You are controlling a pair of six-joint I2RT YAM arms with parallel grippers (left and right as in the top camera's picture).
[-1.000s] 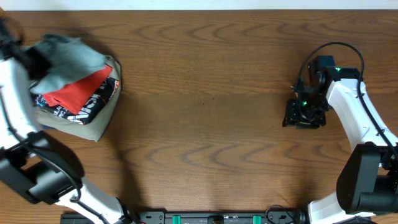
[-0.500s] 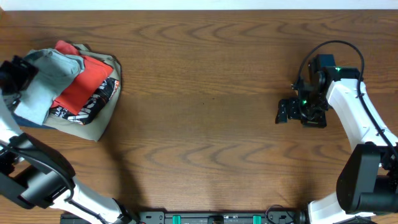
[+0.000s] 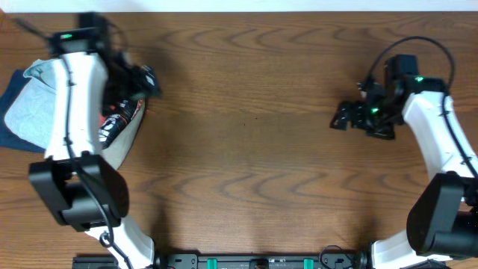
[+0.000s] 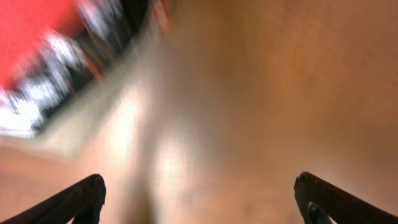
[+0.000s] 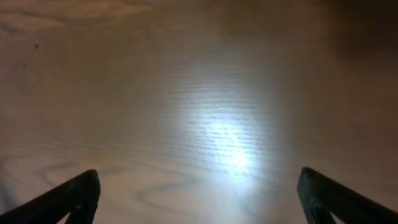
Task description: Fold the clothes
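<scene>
Reaching up the table's (image 3: 246, 149) left side in the overhead view, the left arm (image 3: 75, 97) crosses one heap (image 3: 119, 138) of garments, with the left gripper (image 3: 146, 81) at its right edge. One pale T-shirt (image 3: 31, 112) lies left of that arm on a navy garment (image 3: 11, 136). The right gripper (image 3: 345, 117) is spread over bare wood. Left wrist, blurred: two fingers (image 4: 81, 196) wide apart, empty, one red shirt (image 4: 31, 31) beyond. Right wrist: two fingers (image 5: 74, 194) spread, empty.

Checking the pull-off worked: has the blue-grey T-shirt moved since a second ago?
Yes. The T-shirt has shifted left: it lay over the khaki garment, now it lies left of it.
</scene>
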